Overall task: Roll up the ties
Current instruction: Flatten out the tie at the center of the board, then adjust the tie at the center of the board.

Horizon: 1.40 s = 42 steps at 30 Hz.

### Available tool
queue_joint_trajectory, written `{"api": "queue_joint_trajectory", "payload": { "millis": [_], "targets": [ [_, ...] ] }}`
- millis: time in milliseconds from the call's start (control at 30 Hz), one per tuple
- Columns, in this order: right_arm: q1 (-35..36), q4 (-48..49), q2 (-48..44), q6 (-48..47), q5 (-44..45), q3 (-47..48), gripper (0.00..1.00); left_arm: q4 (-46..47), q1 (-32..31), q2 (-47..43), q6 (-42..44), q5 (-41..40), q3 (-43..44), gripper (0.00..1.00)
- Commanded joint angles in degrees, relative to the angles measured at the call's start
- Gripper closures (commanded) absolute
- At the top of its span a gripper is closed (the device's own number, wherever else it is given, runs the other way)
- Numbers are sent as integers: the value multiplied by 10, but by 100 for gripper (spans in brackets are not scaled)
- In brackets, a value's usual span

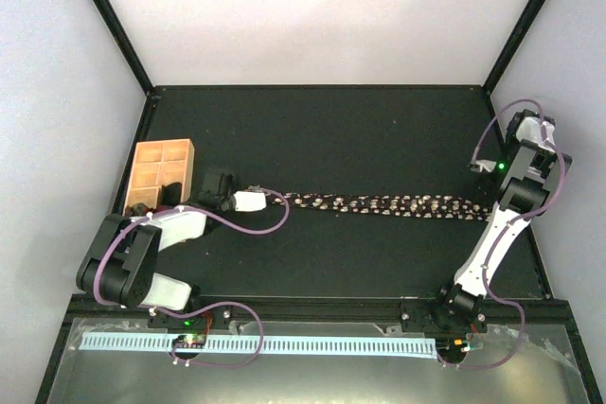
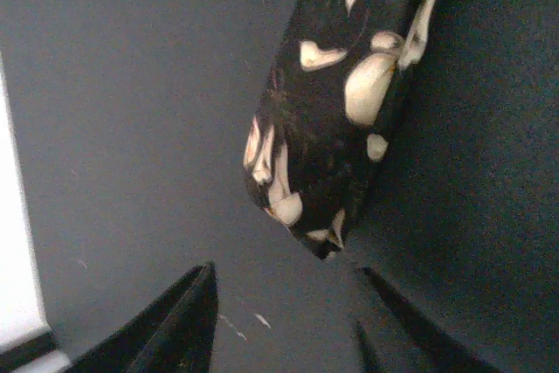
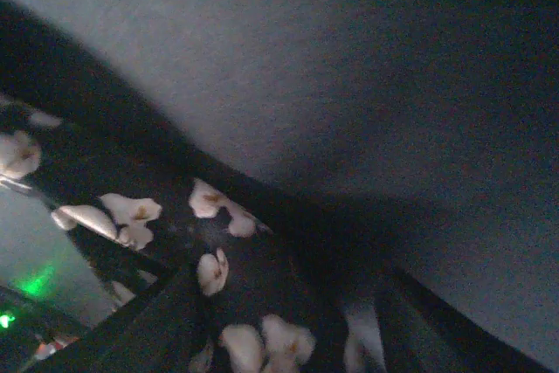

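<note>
The tie (image 1: pixel 388 204), dark with pale speckles, lies stretched flat across the black table from left to right. My left gripper (image 1: pixel 277 199) sits at its left end. In the left wrist view the tie's pointed tip (image 2: pixel 341 102) lies just beyond the fingers. Those jaws (image 2: pixel 293 329) stand apart with only bare table between them. My right gripper (image 1: pixel 494 207) is at the tie's right end. In the right wrist view the tie (image 3: pixel 218 259) runs between the two fingers. These jaws (image 3: pixel 288 338) also stand apart around the cloth.
A tan wooden compartment tray (image 1: pixel 163 175) stands at the table's left edge, just behind the left arm. Purple cables (image 1: pixel 275 219) loop beside the left gripper. Black frame posts (image 1: pixel 516 30) and pale walls enclose the table.
</note>
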Motion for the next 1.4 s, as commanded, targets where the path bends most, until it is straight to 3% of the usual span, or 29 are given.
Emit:
{"api": "queue_joint_trajectory", "payload": {
  "millis": [0,67,200,467,633,700,900,1033,1167,1367],
  "targets": [
    [-3,25,-28,15,11,35,34,-134,6,-31,-29,-20,46,41],
    [-5,29,-49,16,5,38,31,-211,17,-54,-51,15,78,21],
    [-2,63,-112,18,-26,11,19,-271,20,-103,-94,50,117,3],
    [96,148,-242,58,-108,-148,20,-327,30,-46,-317,75,294,1],
    [164,171,-277,83,-155,-212,23,-247,73,-71,-472,180,340,1],
    [191,185,-277,92,-156,-243,26,-204,77,-71,-530,176,327,1],
    [223,253,-251,106,-115,-317,31,-365,97,9,-506,254,454,1],
    [221,310,-236,90,-45,-367,32,-367,97,26,-474,280,456,1],
    [205,329,-239,59,-2,-401,33,-398,77,23,-352,323,424,1],
    [130,321,-247,-3,49,-396,36,-520,47,79,-198,311,415,1]
  ]
}}
